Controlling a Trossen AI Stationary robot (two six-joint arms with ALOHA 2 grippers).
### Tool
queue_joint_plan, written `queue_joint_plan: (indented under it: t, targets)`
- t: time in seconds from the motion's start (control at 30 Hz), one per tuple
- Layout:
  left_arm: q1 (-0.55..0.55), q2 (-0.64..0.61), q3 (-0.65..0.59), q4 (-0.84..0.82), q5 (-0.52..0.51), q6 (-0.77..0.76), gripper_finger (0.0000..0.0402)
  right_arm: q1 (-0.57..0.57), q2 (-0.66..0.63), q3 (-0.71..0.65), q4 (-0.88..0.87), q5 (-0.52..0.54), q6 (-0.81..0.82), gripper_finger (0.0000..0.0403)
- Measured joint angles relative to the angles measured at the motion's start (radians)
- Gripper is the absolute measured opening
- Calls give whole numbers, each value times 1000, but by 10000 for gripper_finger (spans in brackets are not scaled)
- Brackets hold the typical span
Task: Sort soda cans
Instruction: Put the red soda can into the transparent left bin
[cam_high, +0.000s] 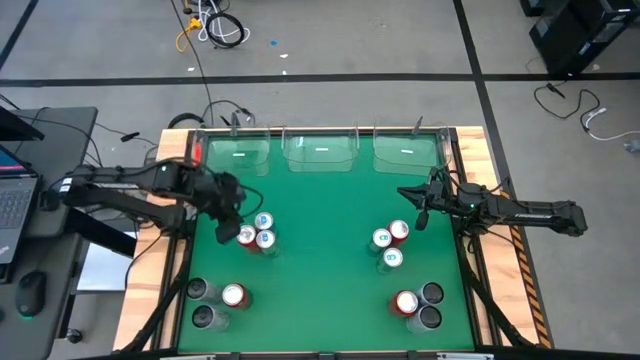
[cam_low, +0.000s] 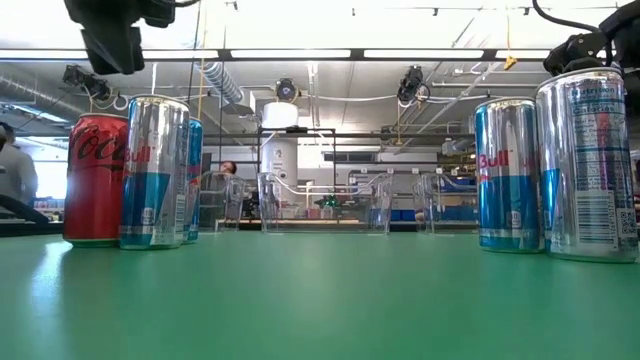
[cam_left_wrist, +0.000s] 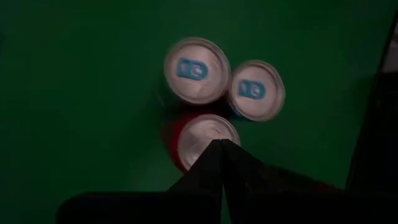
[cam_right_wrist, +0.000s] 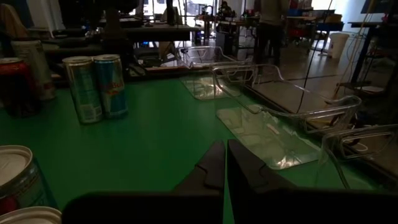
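Red can (cam_left_wrist: 200, 142) directly under left tool (cam_left_wrist: 222, 149) (fingers closed), untouched.

Bins, mat, desk gear and cables in my feed

I see three clear plastic bins (cam_high: 322, 150) in a row along the far edge of the green table mat (cam_high: 320, 270), with a wooden border (cam_high: 505, 270) around it. A laptop (cam_high: 12, 195) and a mouse (cam_high: 32, 292) sit on the desk at the left, and cables (cam_high: 215, 25) lie on the floor beyond.

overhead, table-level, two wrist views, shared table (cam_high: 320, 290)
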Motion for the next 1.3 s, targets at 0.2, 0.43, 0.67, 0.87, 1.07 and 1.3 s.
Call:
queue_joint_plan:
  t: [0.2, 0.43, 0.67, 0.87, 1.07, 1.3]
  targets:
    - [-69, 28, 1, -4, -26, -76, 11, 0, 0, 0, 0, 0, 0, 7]
    - [-106, 95, 1, 0, 16, -94, 38, 0, 0, 0, 3, 0, 0, 7]
    - [-138, 174, 11, 36, 108, -93, 125, 0, 0, 0, 3, 0, 0, 7]
    - [-151, 225, 55, 40, 85, -93, 209, 0, 0, 0, 4, 0, 0, 7]
    - [-159, 250, 68, -22, 44, -94, 277, 0, 0, 0, 4, 0, 0, 7]
    - [-172, 269, 68, -120, -56, -94, 324, 0, 0, 0, 4, 0, 0, 7]
